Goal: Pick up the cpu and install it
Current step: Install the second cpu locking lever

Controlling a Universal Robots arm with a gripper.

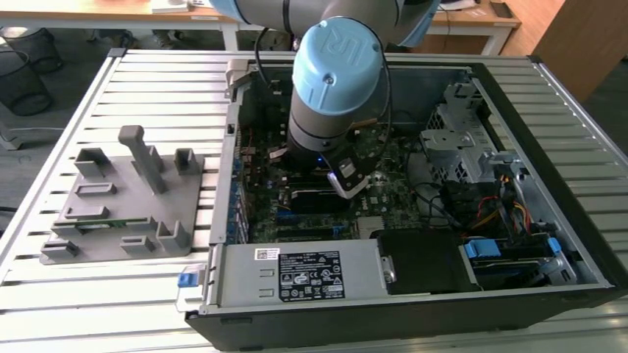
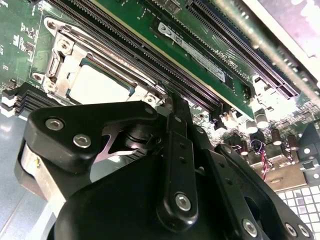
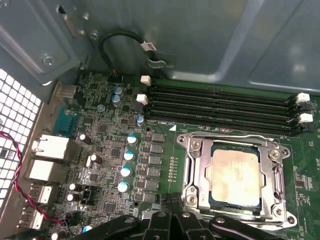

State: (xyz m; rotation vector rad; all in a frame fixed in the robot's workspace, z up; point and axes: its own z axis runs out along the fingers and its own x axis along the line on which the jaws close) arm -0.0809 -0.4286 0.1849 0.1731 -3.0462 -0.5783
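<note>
The cpu [image 3: 235,175], a square chip with a shiny silver top, lies flat inside the open metal socket frame [image 3: 192,170] on the green motherboard. It also shows in the second wrist view as the cpu [image 2: 100,85]. My gripper [image 3: 172,198] hovers just beside the socket's edge, its black fingers pressed together with nothing between them. In the second wrist view the gripper [image 2: 172,100] ends a short way from the socket corner. In the exterior view the arm reaches down into the open computer case [image 1: 510,95], the gripper [image 1: 348,184] low over the board.
Black memory slots [image 3: 220,105] run alongside the socket, one holding a green module [image 2: 200,50]. A grey fixture tray [image 1: 123,198] stands on the slatted table at the exterior view's left. The power supply [image 1: 294,272], drive cage [image 1: 461,140] and cables [image 1: 490,213] crowd the case.
</note>
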